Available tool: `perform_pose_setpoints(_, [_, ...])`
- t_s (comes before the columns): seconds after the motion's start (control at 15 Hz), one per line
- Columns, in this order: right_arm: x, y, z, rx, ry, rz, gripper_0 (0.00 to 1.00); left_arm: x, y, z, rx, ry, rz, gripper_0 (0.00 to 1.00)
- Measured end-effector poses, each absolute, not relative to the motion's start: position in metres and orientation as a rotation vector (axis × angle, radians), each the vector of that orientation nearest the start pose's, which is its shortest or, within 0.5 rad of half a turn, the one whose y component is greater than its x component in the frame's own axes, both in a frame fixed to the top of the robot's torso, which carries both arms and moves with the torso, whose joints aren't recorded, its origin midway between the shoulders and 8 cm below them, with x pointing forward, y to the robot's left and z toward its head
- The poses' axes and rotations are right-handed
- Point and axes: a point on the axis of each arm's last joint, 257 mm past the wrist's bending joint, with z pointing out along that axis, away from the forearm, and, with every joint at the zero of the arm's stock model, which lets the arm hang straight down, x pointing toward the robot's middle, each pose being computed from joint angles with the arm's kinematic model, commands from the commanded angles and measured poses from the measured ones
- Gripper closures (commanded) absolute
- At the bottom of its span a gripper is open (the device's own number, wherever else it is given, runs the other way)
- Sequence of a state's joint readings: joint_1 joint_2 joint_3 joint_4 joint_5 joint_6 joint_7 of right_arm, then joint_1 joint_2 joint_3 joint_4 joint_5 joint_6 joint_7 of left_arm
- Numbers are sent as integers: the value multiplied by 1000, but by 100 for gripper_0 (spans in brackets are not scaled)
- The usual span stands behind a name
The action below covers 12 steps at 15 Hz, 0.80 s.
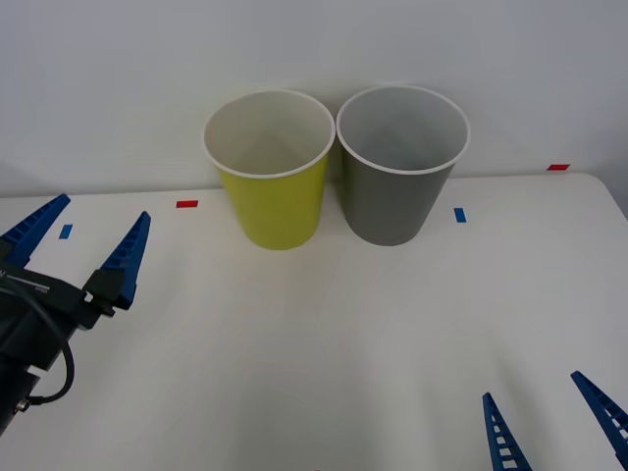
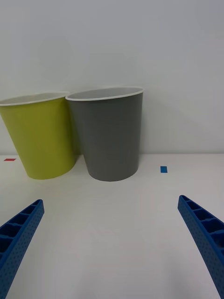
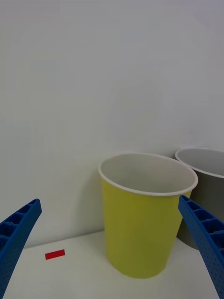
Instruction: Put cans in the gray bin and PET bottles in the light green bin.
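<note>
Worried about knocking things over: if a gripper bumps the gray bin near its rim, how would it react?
The gray bin would probably tip rather than slide: it is tall and narrows toward its base. It looks thin-walled, so likely light. Falling toward the robot's left, it would probably hit the light green bin standing close beside it.

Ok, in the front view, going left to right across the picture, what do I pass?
Left claw, open, over the table's left side → red tape mark → light green bin → gray bin → blue tape mark → right claw, open, at the near edge.
</note>
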State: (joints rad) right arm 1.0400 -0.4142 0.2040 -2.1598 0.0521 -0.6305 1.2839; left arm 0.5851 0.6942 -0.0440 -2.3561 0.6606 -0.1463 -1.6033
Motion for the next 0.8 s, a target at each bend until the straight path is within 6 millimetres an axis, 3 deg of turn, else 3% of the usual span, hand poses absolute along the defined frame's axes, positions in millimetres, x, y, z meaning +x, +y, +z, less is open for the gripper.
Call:
perform_pose_setpoints(0.4, [239,-229,-188,-131,1449,209,0,319,273,-130,120,1475,-154,0])
perform_pose_setpoints(0.8, [238,-229,-188,-131,1449,209,0,282,280,-147,108,1502,-107,0])
